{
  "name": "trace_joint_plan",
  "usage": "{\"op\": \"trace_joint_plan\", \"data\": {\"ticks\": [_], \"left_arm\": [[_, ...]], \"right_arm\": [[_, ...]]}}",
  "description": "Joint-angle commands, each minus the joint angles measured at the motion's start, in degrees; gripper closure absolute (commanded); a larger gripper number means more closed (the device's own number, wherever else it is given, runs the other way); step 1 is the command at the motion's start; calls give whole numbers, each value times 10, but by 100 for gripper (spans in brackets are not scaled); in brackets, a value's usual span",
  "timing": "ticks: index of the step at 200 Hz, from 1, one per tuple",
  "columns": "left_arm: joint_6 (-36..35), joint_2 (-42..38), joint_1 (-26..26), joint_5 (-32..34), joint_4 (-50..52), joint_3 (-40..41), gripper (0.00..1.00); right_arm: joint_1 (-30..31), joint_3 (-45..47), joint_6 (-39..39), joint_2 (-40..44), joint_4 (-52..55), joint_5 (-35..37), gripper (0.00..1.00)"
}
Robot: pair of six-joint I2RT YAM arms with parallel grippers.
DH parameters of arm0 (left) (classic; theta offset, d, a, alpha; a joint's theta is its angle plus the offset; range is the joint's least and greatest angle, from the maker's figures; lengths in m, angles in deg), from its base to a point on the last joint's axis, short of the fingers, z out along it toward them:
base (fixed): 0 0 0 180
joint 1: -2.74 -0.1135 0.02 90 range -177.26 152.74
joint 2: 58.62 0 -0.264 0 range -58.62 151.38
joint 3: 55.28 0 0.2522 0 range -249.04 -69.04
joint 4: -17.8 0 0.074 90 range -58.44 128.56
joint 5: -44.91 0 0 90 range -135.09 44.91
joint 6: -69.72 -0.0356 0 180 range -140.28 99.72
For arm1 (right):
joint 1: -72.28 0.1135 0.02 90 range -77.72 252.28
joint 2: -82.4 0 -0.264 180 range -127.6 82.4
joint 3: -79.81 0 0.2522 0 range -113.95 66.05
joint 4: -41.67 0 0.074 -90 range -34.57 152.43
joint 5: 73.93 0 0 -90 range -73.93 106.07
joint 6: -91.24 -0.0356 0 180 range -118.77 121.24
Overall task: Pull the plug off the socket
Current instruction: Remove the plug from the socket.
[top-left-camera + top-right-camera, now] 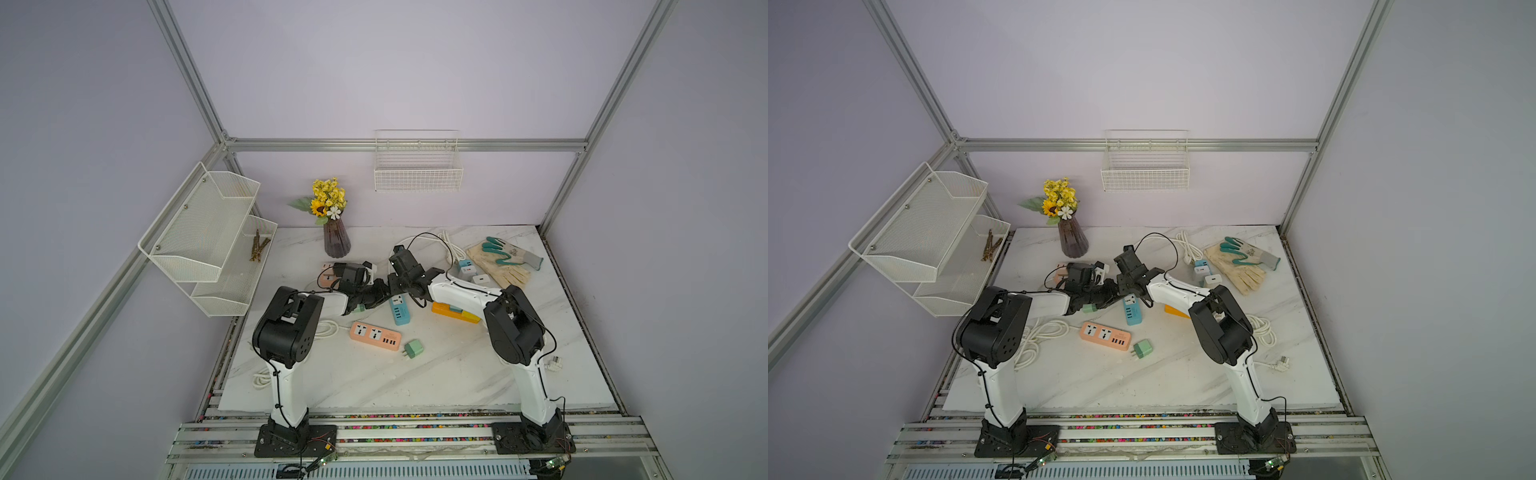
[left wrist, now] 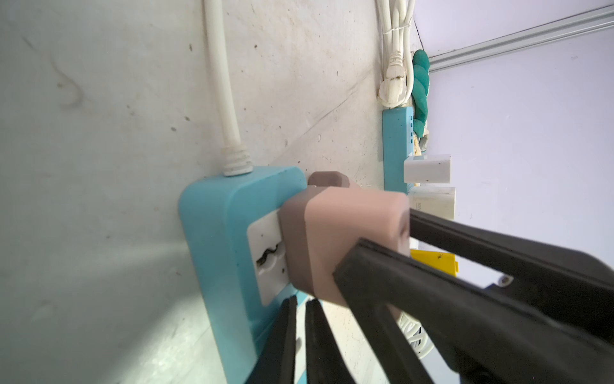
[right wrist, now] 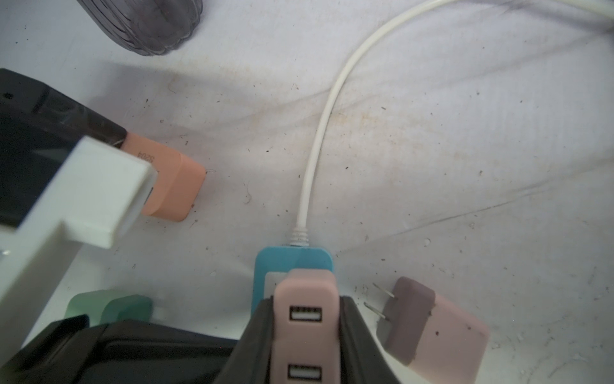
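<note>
My right end effector point(image 3: 305, 306) is gripping the pink USB plug point(image 3: 305, 339) — still sitting in the blue power strip point(image 3: 292, 261); my closed left end effector point(image 2: 301, 304) seems to be bracing that strip — the pull itself is remaining.

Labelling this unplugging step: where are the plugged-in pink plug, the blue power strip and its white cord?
plugged-in pink plug point(image 3: 305, 339): right wrist view, USB-port face.
blue power strip point(image 2: 212, 232): left wrist view, housing beside the socket.
white cord point(image 3: 320, 133): right wrist view, middle of its curve.
</note>
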Motion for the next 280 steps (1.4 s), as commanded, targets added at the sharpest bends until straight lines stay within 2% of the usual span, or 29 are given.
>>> {"op": "trace_joint_plan", "data": {"ticks": [1,64,119,280], "left_arm": [[-20,55,-1,89,153,33,85],[-27,60,0,90,161,25,85],[-29,68,0,91,166,24,85],[-41,100,-1,109,210,8,86]], "right_arm": [[2,-2,-14,83,-42,-8,100],[-3,35,-14,129,-51,-1,100],[-4,34,-7,132,-75,-39,100],[-4,-59,50,108,-17,-65,100]]}}
